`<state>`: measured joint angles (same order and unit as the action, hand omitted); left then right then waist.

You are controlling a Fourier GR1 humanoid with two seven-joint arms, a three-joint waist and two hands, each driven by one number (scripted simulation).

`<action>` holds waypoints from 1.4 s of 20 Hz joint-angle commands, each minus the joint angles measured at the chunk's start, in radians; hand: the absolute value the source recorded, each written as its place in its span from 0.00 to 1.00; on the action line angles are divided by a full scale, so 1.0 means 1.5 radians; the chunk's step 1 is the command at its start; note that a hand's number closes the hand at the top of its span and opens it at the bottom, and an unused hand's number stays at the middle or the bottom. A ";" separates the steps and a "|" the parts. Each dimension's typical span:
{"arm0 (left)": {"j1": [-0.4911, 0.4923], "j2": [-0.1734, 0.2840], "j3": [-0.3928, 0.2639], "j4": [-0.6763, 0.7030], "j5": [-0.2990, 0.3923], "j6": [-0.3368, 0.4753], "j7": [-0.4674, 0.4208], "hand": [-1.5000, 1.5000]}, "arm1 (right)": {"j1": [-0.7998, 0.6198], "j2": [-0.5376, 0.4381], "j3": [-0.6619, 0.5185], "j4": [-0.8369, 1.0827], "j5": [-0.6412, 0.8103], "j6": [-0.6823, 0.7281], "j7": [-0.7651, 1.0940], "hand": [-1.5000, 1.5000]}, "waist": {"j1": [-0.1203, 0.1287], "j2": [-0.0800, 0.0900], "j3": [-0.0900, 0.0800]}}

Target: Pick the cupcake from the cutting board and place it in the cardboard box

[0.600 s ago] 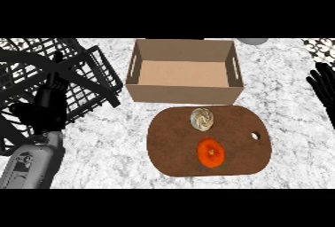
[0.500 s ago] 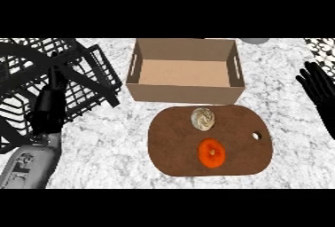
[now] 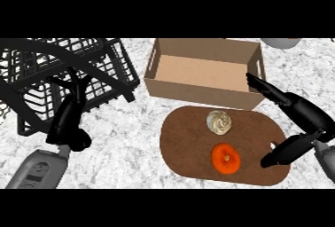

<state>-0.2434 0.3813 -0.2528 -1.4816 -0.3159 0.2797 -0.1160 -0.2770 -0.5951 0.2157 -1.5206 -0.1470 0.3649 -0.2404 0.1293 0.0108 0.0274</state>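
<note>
1. The cupcake [image 3: 219, 121] sits on the brown cutting board [image 3: 189, 150], in the upper part of the board, seen from the top as a pale swirl of cream. No hand touches it.
2. An orange round thing [image 3: 226, 158] lies on the same board, just below the cupcake and apart from it.
3. The cardboard box [image 3: 196, 91] stands on the table [image 3: 124, 146] just above the cutting board, with its open side up. Its near wall is close to the upper edge of the board.
4. The right hand [image 3: 297, 113] is over the right edge of the board. Its fingers [image 3: 262, 86] are straight and lie together; they point up and left, over the right near corner of the box. The thumb [image 3: 282, 155] is spread wide from them and points down and left, over the right part of the board near the orange thing. The hand holds nothing.
5. The left hand [image 3: 68, 119] is at the left side, well apart from the board. Its fingers [image 3: 75, 84] are straight and a little spread, pointing up over the black wire rack [image 3: 111, 57]. It holds nothing.
6. A grey object [image 3: 281, 42] shows at the top edge, to the right of the box; I cannot tell what it is.
</note>
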 commanded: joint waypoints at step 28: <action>0.118 0.022 0.124 -0.017 0.101 -0.041 0.144 0.50 | -0.287 -0.013 0.277 0.271 0.427 0.108 -0.227 0.00 | -0.016 0.015 -0.018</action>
<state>-0.0935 0.3882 -0.1795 -1.6477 -0.2285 0.2245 -0.0277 -0.6582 -0.6486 0.5762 -1.1801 0.4342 0.5014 -0.5735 0.1075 0.0120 0.0212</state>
